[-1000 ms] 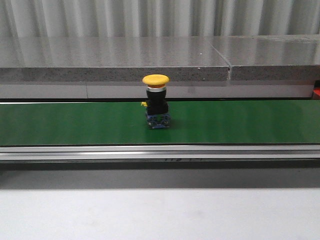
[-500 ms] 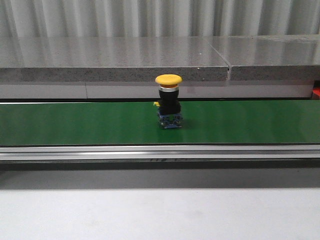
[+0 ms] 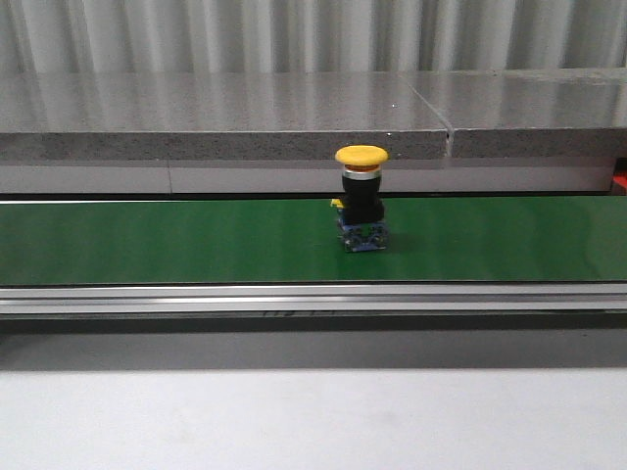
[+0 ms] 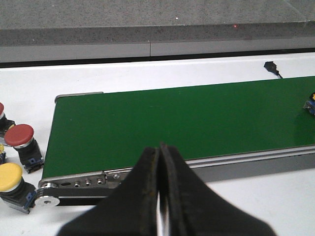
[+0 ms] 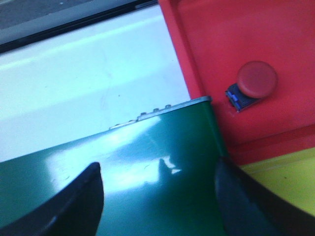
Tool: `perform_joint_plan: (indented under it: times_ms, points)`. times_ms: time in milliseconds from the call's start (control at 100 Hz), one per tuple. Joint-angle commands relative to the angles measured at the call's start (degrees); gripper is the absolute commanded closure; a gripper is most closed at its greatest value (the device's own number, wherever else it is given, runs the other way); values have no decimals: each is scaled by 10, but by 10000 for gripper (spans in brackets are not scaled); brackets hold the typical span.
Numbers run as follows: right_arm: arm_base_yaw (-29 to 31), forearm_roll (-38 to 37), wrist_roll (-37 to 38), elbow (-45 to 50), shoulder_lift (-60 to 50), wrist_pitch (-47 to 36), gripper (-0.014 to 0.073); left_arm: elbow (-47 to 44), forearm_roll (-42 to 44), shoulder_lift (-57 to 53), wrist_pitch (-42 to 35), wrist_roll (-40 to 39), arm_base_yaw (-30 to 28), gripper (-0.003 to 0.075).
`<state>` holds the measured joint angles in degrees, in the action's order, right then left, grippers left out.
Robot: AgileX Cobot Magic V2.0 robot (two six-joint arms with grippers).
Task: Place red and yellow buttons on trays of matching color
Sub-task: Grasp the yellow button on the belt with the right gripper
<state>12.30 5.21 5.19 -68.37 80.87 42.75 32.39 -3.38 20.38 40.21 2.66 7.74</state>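
A: Standing upright on the green belt [image 3: 147, 240], a little right of centre in the front view: yellow button [image 3: 361, 196], mushroom cap on top, black barrel below, blue contact block at the foot.

B: Probably light, hard plastic, rigid. No give under a pinch. Smooth domed cap, likely slippery.

A: Better taken at the black barrel under the cap, then; flat-ish sides, and the cap's overhang as a stop against slipping down. Top-heavy look, narrow foot, so easy to knock over with a sideways nudge.

B: And the grippers?

A: Left gripper [image 4: 160, 196] pressed together, nothing between the fingers, low centre of its wrist frame, over the near edge of the belt. Right gripper [image 5: 157, 196] spread wide, empty, over the belt's end.

B: Destinations?

A: Upper right of the right wrist frame: red tray [image 5: 275, 29], with a red button [image 5: 252, 83] standing upright inside already. Lower right corner: a slice of yellow tray [image 5: 285, 177], just beside the belt end.

B: More stock?

A: Lower left of the left wrist frame, beside the belt's roller: waiting red button [image 4: 22, 142] and waiting yellow button [image 4: 11, 184], both upright.
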Motion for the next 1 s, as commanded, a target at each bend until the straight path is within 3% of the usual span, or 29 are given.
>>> perform_joint_plan:
  times_ms: [0,360,590,990]
  points:
    - [-19,-5,-11,-6,-45,-14,102,16,-8,5,-38,-5,5,741]
    - [-114,-3,-28,-6,-70,64,100,16,-8,5,-38,-5,5,741]
    - [-199,18,-81,-6,-60,99,-26,16,-8,5,-38,-5,5,741]
    - [-281,97,-191,-46,38,166,-22,16,-8,5,-38,-5,5,741]
